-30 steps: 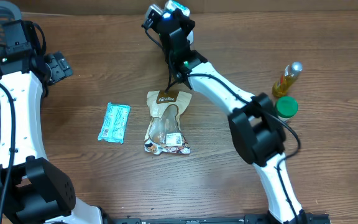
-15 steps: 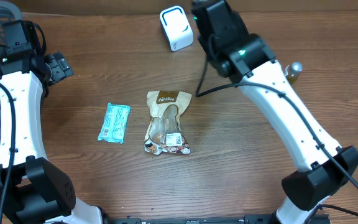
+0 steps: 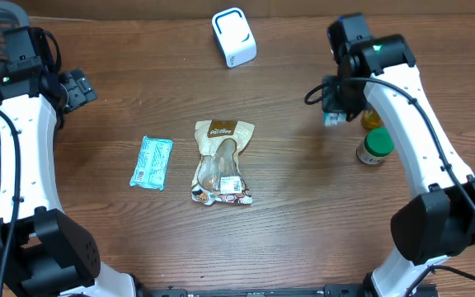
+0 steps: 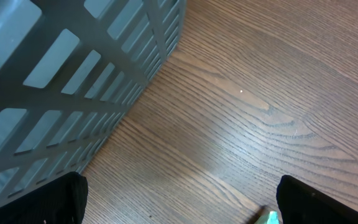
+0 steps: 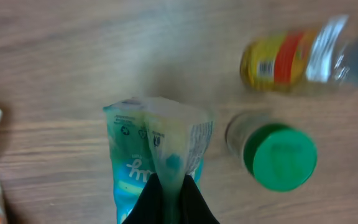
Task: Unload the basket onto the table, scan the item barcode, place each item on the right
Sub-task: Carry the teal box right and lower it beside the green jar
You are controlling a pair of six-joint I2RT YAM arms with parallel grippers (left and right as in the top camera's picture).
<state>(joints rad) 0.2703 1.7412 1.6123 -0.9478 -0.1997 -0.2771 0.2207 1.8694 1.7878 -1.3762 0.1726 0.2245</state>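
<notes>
My right gripper (image 3: 334, 113) is shut on a small teal packet (image 3: 331, 120), held above the table just left of the bottles. In the right wrist view the packet (image 5: 143, 163) hangs pinched by its clear seam between my black fingers (image 5: 192, 200). The white barcode scanner (image 3: 234, 37) stands at the back centre, well left of that gripper. My left gripper (image 3: 77, 87) is open at the far left beside the basket, its fingers (image 4: 59, 198) wide apart over bare wood with nothing between them.
A second teal packet (image 3: 152, 162) and a brown snack bag (image 3: 221, 161) lie mid-table. A yellow oil bottle (image 3: 375, 111) and a green-capped jar (image 3: 375, 147) stand beside the right gripper. A grey slatted basket (image 4: 73, 81) fills the left edge.
The right arm has swung from the scanner at the back centre to the right and forward, carrying the teal packet to beside the bottles. The scanner is now uncovered. The left arm has not moved.
</notes>
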